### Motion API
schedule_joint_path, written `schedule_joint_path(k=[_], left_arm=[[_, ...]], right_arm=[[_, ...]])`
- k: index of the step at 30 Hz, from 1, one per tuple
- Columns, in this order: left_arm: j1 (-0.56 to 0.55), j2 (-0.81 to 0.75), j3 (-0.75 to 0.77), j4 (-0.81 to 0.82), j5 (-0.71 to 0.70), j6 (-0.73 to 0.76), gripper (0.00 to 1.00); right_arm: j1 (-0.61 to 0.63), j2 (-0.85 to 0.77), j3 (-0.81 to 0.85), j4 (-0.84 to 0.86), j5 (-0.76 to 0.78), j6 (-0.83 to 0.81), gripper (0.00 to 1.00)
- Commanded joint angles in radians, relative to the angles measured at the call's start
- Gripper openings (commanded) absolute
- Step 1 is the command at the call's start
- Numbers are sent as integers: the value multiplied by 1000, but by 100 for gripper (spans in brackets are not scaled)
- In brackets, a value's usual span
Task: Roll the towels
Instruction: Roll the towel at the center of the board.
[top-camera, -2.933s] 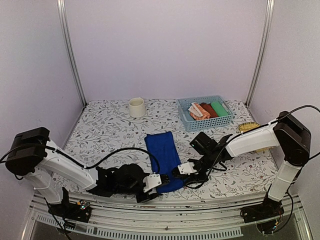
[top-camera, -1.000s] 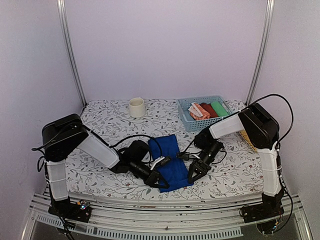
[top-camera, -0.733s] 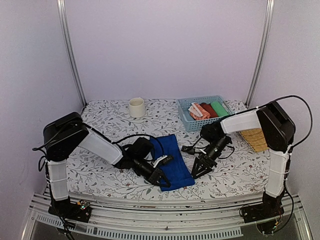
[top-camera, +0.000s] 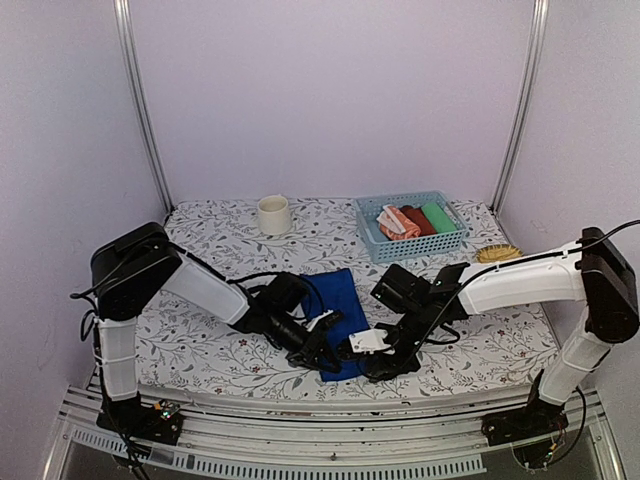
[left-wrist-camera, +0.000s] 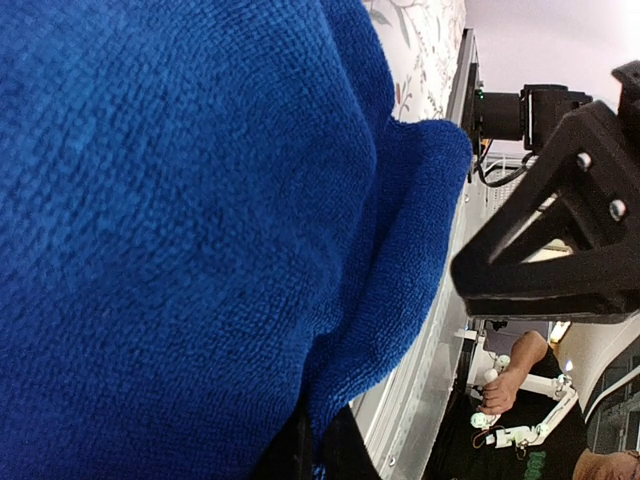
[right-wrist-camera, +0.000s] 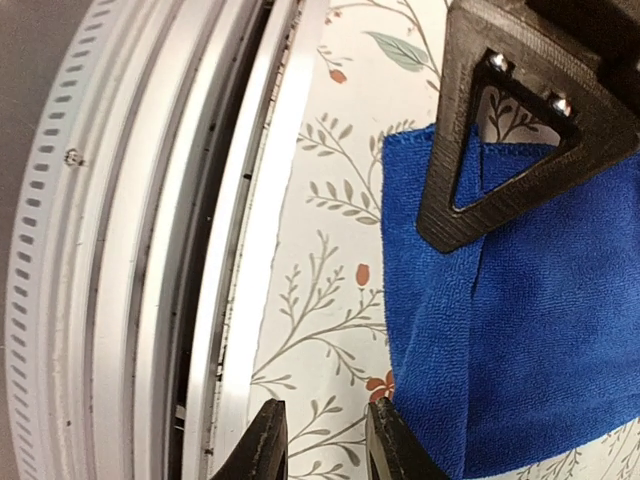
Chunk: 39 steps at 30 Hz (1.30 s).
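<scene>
Blue towel (top-camera: 338, 298) lies on the floral table (top-camera: 210, 250), centre toward 6 o'clock, with its near end folded over into a thick lip. The orange printed towel (top-camera: 395, 222) sits in the blue basket (top-camera: 372, 243) at 1 o'clock. Left gripper (left-wrist-camera: 315, 452), reaching in from 9 o'clock, is pinched closed on the folded near edge; right gripper (right-wrist-camera: 326, 440), in from 3 o'clock, holds its jaws a narrow gap apart over bare table just beside the towel's near corner, gripping nothing.
</scene>
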Motion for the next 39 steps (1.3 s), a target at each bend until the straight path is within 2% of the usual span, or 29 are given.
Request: schedule_joint_path(k=[1, 9, 20, 22, 24, 25, 26, 29, 32, 34, 36, 39], left_arm=[[19, 29, 22, -48, -13, 7, 0], [21, 33, 45, -103, -19, 46, 0], [41, 19, 55, -131, -24, 61, 0], [43, 4, 46, -132, -34, 67, 0], [44, -15, 37, -132, -62, 78, 0], [44, -32, 30, -132, -88, 86, 3], [44, -54, 16, -130, -120, 95, 6], [40, -200, -87, -56, -238, 129, 20], [-2, -416, -238, 40, -471, 209, 27], [-62, -539, -354, 144, -613, 259, 32], [-169, -632, -462, 238, -789, 335, 35], [-290, -675, -550, 313, -985, 444, 36]], right_arm=[[19, 29, -18, 108, 150, 17, 30], [19, 43, -42, 167, 236, 12, 30], [19, 91, -60, 138, 210, -50, 39], [18, 109, -67, 145, 213, -58, 36], [18, 130, -67, 140, 208, -63, 25], [18, 140, -64, 131, 202, -64, 16], [18, 147, -57, 119, 191, -66, 12], [14, 149, -50, 61, 140, -72, 7], [-25, 159, 1, -38, -3, -65, 4], [-65, 195, 57, -121, -110, -55, 4], [-105, 246, 115, -199, -189, -56, 4], [-162, 341, 211, -298, -273, -71, 4]])
